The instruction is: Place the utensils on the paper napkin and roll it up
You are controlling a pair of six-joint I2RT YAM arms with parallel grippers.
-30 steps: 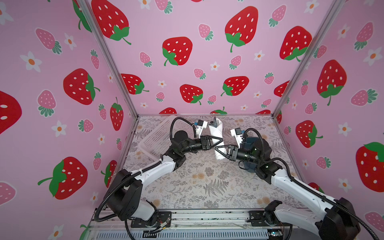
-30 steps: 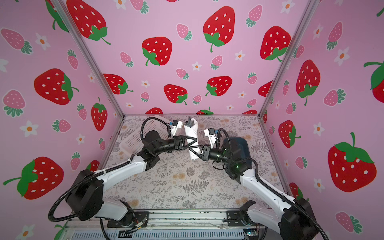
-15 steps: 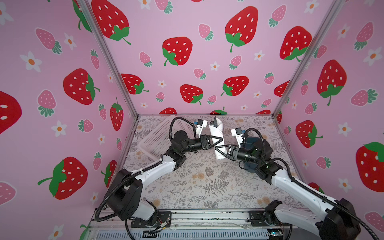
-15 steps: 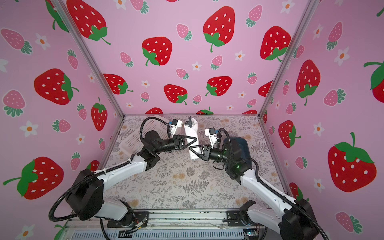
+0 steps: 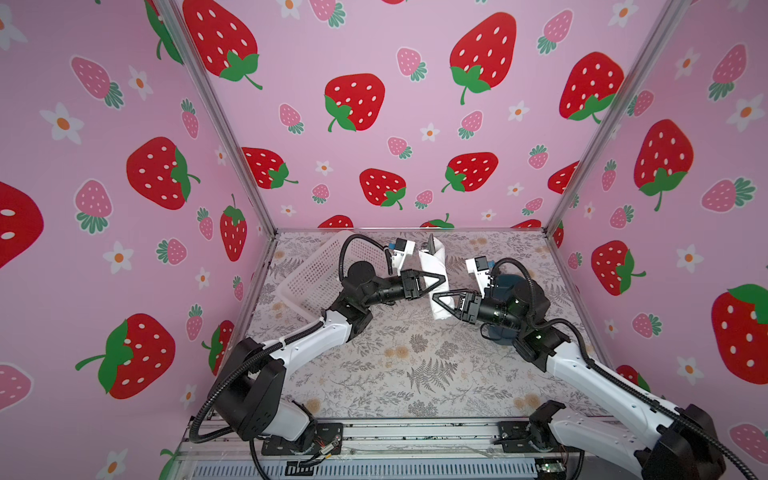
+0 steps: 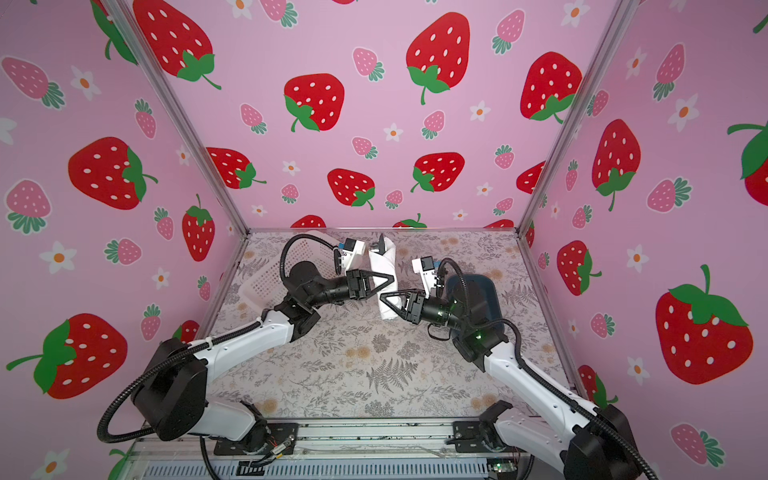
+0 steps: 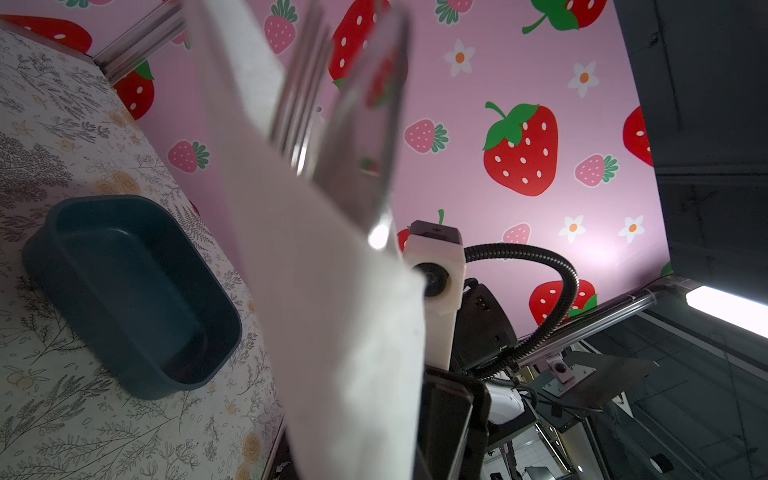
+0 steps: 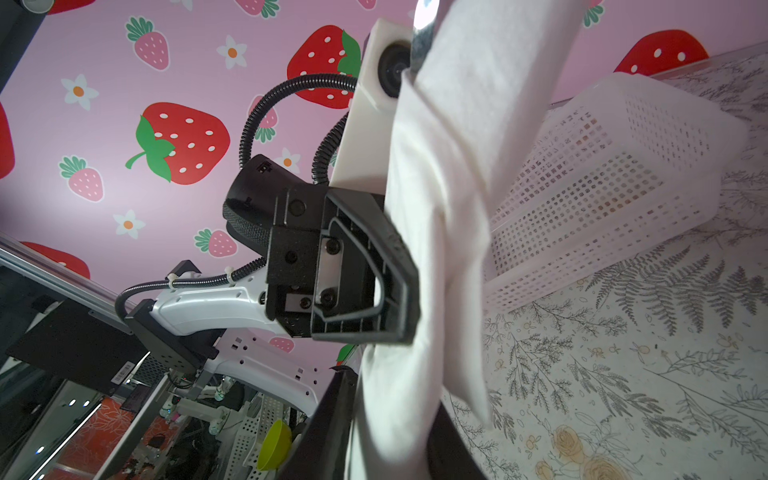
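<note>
Paper napkin is already wound into a tube around the utensils, so by my reading both the loading step and most of the rolling are done. In both top views the roll stands roughly upright near the back of the table, between the white basket and the dark blue tub. Only the dark heads of the cutlery poke out of its upper end. The left wrist view shows fork tines and a glossy blade or bowl there, with the handles hidden inside the paper. The left gripper is clamped on the paper napkin about halfway up. In the right wrist view the roll narrows to a waist where that finger presses in. The right gripper reaches in from the opposite side, lower down, with a jaw on either side of the roll's lower part. Whether it is squeezing the paper or standing slightly loose around it I cannot tell. A free corner of the sheet hangs away from the bundle, so the wrap looks loose rather than snug. Whether the bottom end touches the tabletop is not clear. What seems left is to tuck or wind in that flap and lay the finished roll down without the utensils sliding out.
</note>
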